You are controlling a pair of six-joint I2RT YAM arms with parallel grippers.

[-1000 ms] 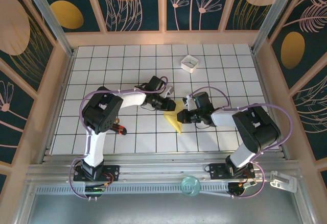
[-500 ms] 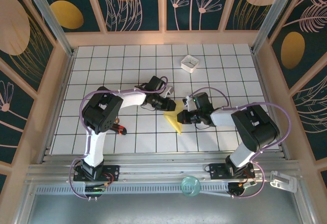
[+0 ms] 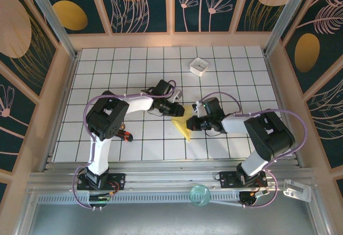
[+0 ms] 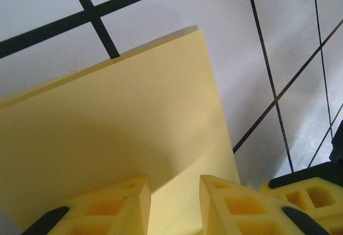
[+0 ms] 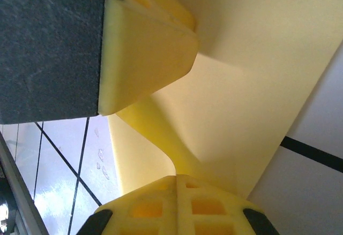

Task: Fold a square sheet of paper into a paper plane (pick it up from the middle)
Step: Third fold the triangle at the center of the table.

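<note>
Paper plane (image 3: pixel 185 129), a slim yellow wedge with a sharp near tip, lies at the middle of the table (image 3: pixel 107 69), well apart from the walls and the white box (image 3: pixel 199 66). Right gripper (image 3: pixel 191 122) is closed on its raised fold; left gripper (image 3: pixel 179 111), jaws slightly apart, holds nothing at its far edge.

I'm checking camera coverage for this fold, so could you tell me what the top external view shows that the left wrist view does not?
Top external adds both whole arms and a small white box farther back on the table. Left wrist adds a close look at the yellow paper: its straight edge and corner against the tiles, with a gap between the fingers of the left gripper. Both show the paper, the black grid lines, and the right gripper beside the left one at the paper.
</note>
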